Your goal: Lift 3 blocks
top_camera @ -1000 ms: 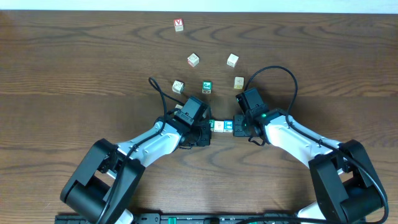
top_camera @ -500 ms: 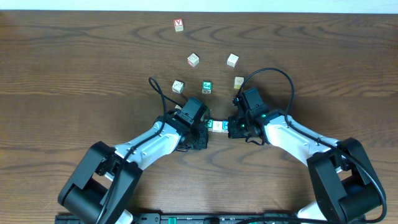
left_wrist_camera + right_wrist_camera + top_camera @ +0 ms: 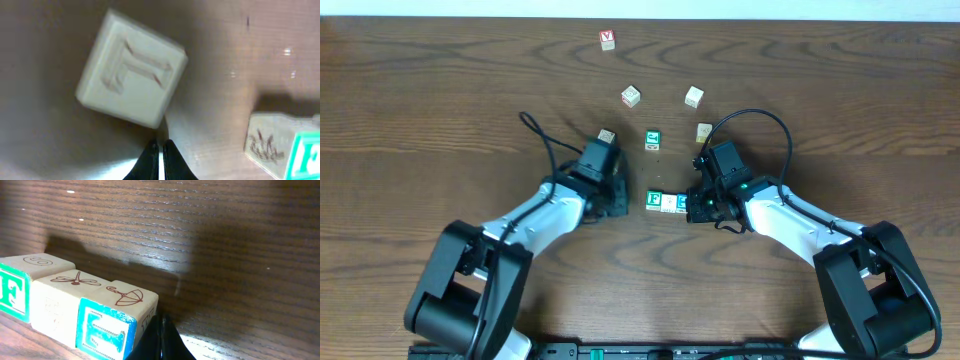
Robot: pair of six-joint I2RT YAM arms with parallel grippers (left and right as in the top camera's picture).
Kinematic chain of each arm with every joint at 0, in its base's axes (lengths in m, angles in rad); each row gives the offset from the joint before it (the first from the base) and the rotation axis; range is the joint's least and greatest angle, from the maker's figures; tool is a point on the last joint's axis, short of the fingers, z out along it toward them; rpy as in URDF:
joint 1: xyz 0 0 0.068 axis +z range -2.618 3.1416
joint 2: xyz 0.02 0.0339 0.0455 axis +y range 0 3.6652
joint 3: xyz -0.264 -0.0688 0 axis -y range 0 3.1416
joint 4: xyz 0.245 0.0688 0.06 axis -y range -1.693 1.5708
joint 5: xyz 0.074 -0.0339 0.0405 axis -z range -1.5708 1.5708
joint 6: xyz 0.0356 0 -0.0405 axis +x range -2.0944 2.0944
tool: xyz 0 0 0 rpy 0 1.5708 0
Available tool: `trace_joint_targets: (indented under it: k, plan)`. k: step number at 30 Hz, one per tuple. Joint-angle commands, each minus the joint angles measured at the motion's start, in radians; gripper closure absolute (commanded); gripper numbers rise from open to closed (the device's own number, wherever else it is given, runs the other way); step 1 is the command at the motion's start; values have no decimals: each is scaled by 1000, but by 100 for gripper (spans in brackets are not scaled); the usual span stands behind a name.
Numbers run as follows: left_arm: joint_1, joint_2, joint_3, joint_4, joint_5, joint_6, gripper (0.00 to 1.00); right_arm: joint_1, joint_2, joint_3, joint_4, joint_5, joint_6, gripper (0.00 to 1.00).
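Row of three blocks [image 3: 669,202] mid-frame, not yet lifted. Closed right gripper [image 3: 160,330] beside blue end; closed left gripper [image 3: 160,155] empty, apart at left.

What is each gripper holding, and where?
Nothing. The left gripper and right gripper are shut and empty; the right one's tips sit beside the blue block.

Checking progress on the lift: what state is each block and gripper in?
left gripper: shut, empty, clear of row.
right gripper: shut, empty, beside blue block.
green block: on table, left end of row, touching cream block.
cream block: on table, mid-row, touching both neighbours.
blue block: on table, right end.
other blocks: scattered singly on table.
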Motion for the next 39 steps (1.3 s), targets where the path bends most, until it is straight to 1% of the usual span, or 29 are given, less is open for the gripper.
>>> trace_joint_targets:
  k: [1,7,15,23,27,32,39]
  plan:
    - [35,29,-21,45,92,60,93,-11,33,-26,-6,2,-13,99]
    - [38,29,-21,130,180,43,93,-11,33,-26,3,2,-13,99]
    - [26,29,-21,145,214,34,93,-11,33,-26,17,2,-8,99]
    - [-32,29,-21,167,211,-11,93,-11,33,-26,17,2,-9,99]
    - [-55,29,-21,167,174,-48,93,-11,33,-26,17,1,-9,99]
    - [-58,29,-21,166,175,-89,93,-11,33,-26,19,-32,-9,99]
    - [-58,29,-21,161,163,-98,93,-11,33,-26,20,-47,-10,99]
